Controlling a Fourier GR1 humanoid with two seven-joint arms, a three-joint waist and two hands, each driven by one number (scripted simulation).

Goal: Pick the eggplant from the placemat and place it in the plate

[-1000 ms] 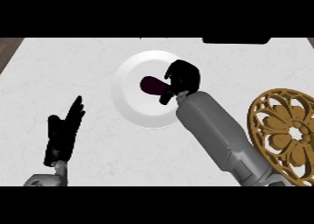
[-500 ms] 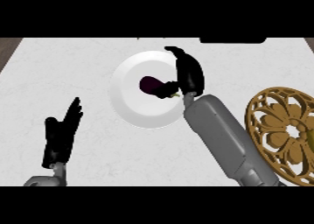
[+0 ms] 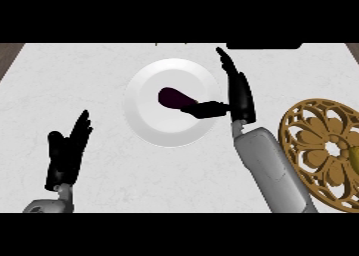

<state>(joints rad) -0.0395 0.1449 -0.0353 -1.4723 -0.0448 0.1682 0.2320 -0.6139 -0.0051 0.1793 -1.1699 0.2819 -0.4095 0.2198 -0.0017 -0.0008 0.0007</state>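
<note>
Your pale tabletop carries an ornate gold placemat at right and a white plate. Your right robot hand stands beside the plate, fingers straight, thumb apart. The left robot hand rests open. The eggplant lies in the plate.

Smooth grey cylindrical forearms, black slender-fingered left robot hand, right robot hand

A kitchen counter, seen from straight above: a pale, marble-like white worktop fills the view, with dark wood showing at its far corners. On it sit a round white plate and an ornate golden openwork placemat, tableware for a meal.
</note>
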